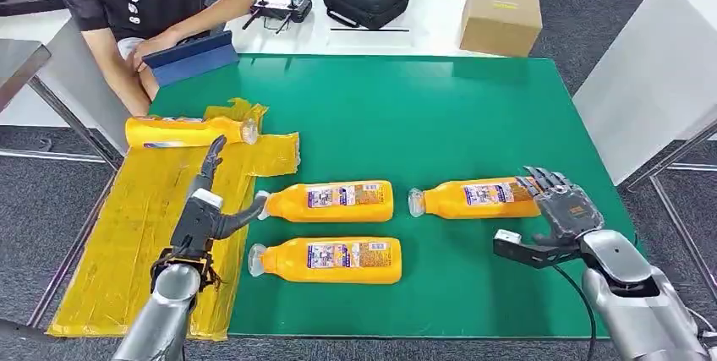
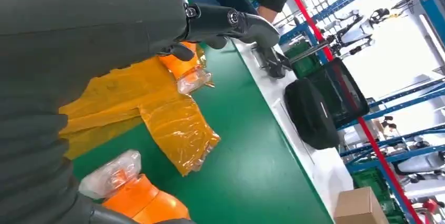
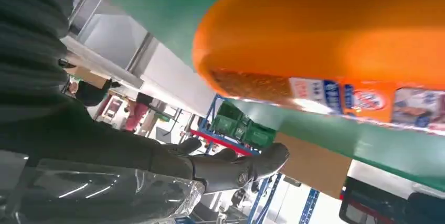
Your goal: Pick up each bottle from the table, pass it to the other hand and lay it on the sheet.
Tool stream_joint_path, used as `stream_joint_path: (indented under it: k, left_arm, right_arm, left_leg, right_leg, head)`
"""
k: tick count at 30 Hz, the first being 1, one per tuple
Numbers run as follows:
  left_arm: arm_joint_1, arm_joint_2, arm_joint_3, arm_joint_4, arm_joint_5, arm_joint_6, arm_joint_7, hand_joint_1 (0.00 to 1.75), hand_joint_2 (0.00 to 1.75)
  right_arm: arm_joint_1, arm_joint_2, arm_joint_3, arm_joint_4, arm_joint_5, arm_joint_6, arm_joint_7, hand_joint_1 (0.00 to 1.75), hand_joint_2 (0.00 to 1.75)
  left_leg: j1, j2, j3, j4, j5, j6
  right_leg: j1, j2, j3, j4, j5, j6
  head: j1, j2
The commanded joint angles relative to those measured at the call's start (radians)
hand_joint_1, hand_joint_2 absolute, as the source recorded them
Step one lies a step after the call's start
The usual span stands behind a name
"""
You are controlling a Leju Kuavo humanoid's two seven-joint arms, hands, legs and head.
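You have four orange plastic bottles, all lying on their sides, each flat-sided with a printed label and a clear film over the cap. One bottle (image 1: 188,131) rests on the far end of the crinkled, glossy yellow sheet (image 1: 135,234), which drapes over the left edge of the smooth green surface (image 1: 440,116). The other three lie on the bare green: a middle bottle (image 1: 330,201), a near bottle (image 1: 328,260) just in front of it, and a right-hand bottle (image 1: 478,198).

Your left robot hand (image 1: 205,205) hovers over the sheet's inner edge, fingers spread, holding nothing. Your right robot hand (image 1: 560,209) sits at the base of the right-hand bottle with fingers extended and thumb apart; it seems empty, though contact is hard to judge. A person (image 1: 144,6) sits beyond the far left corner.
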Motion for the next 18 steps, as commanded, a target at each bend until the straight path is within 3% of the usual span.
stream_joint_path:
  k: [1,18]
  left_arm:
    - [0.004,0.012,0.029,0.023,-0.005,-0.002,0.008,0.0,1.75]
    - [0.018,0.006,0.043,0.025,0.0,-0.009,0.016,0.0,1.75]
  right_arm:
    - [-0.061,0.126,0.026,0.146,0.029,-0.031,0.016,0.0,1.75]
    - [-0.081,0.159,0.007,0.201,0.111,-0.063,0.052,0.0,1.75]
  left_leg:
    - [0.002,0.006,0.008,-0.001,-0.003,-0.006]
    - [0.001,0.003,0.005,0.0,-0.002,-0.004]
  right_leg:
    - [0.002,0.006,0.007,-0.002,-0.001,-0.004]
    - [0.001,0.003,0.005,-0.001,-0.001,-0.003]
  head:
    - [0.0,0.0]
    - [0.0,0.0]
